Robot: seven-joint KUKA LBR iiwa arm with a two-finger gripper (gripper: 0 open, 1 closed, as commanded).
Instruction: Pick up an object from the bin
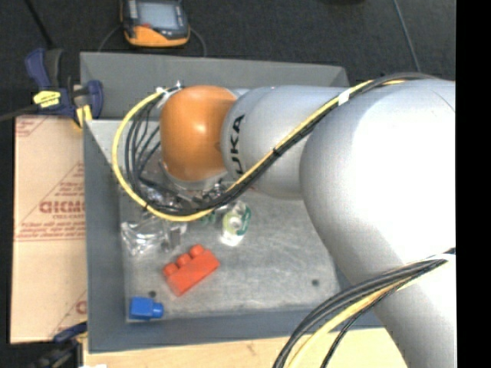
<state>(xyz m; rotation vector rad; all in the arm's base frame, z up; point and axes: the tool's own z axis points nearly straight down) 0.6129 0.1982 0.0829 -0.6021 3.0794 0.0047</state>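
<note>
The arm enters from the right, and its orange wrist cover (196, 133) sits over the upper-left part of the grey bin (100, 205). Yellow and black cables (126, 171) loop round the cover. The gripper (172, 225) hangs below the cover, low above the bin floor. The cover and cables hide most of it, so whether the jaws are apart or together cannot be determined, and no object is visible between them. A clear crumpled plastic piece (142, 238) lies just beside the jaws on their left; contact with it cannot be confirmed. A small clear item with green and white parts (234, 225) lies near the jaws on their right. A red toy brick (190, 269) with studs on top lies flat on the floor just below the jaws, toward the near wall and apart from them. A small blue piece (144, 308) rests further below and to the left, well apart from the jaws, in the bin's near-left corner.
</note>
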